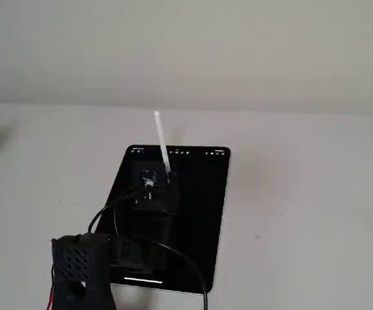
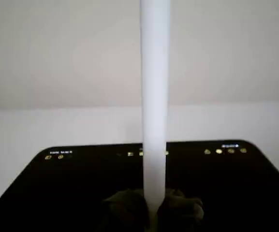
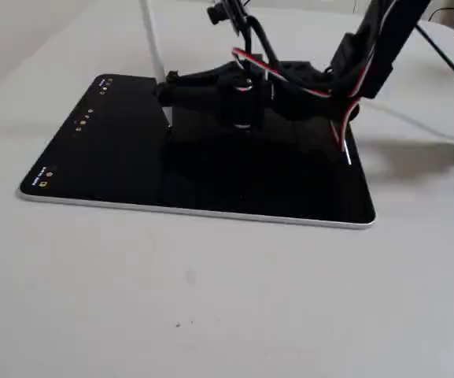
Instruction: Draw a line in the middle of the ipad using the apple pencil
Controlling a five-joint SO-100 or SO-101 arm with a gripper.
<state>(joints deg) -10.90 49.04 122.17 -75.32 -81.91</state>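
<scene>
A black iPad (image 1: 199, 213) lies flat on the white table, its screen dark with small toolbar icons along the far edge. My gripper (image 1: 169, 175) is shut on a white Apple Pencil (image 1: 161, 139) and holds it nearly upright over the upper middle of the screen. In the wrist view the pencil (image 2: 154, 96) rises straight up from between my fingers (image 2: 129, 210) above the iPad (image 2: 57, 193). In the side fixed view the pencil (image 3: 153, 39) slants down through the gripper (image 3: 170, 93), and its tip meets the iPad (image 3: 108, 157) or hovers just above it. No drawn line shows.
The arm's black body and cables (image 1: 83, 258) hang over the near end of the iPad. A short white bar (image 1: 141, 279) glows at the iPad's near edge. The white table (image 1: 302, 194) spreads around it, with a plain wall behind.
</scene>
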